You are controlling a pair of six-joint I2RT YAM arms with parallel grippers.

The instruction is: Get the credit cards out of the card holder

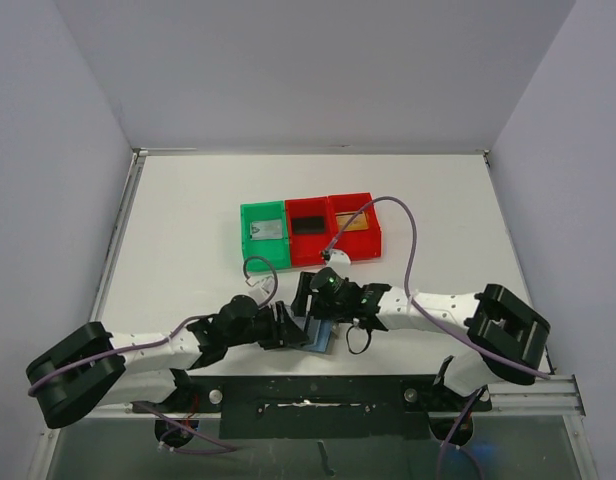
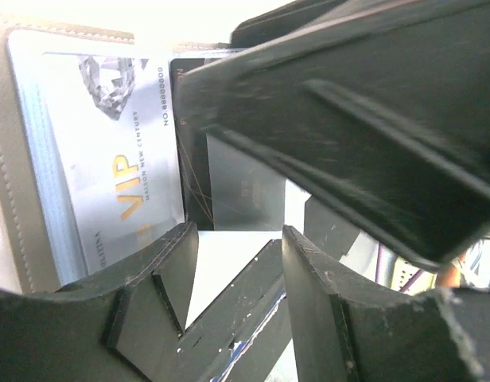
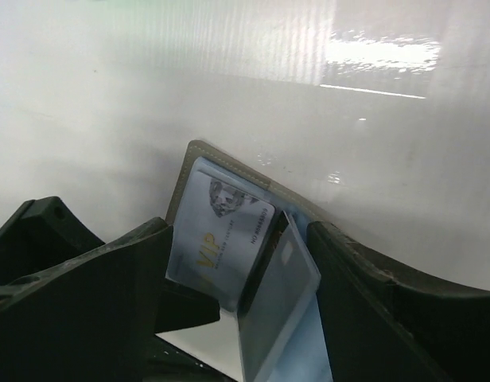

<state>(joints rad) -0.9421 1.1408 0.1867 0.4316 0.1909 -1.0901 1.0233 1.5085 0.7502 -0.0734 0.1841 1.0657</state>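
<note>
Looking at the feeds now. Both arms are crowded together near the front middle of the bench (image 1: 188, 220), right over the card holder (image 1: 321, 336). It's open, with the pockets showing, and it looks tipped up a bit in the right wrist view rather than lying flat.

Both cards are in it. The silver VIP card (image 2: 110, 143) sits in the left-hand pocket under a clear window. The black card (image 2: 229, 191) is just beside it on the other side of the fold, partly hidden by the other arm's hardware in the left wrist view.

The left jaws (image 2: 237, 232) are parted about halfway. I can see bare bench in the gap between them and nothing pinched. One finger (image 2: 149, 310) covers the holder's lower edge, right under the VIP card.

The right jaws (image 3: 239, 227) are spread wide and straddle the holder, one finger at each side edge. The far finger (image 3: 372, 294) looks like it's touching the clear pocket flap. I honestly can't tell whether they're squeezing the holder or just sitting around it.

Further back on the bench there's a green bin (image 1: 246, 240) with two red bins (image 1: 310, 254) in a row beside it, well apart from the holder.
</note>
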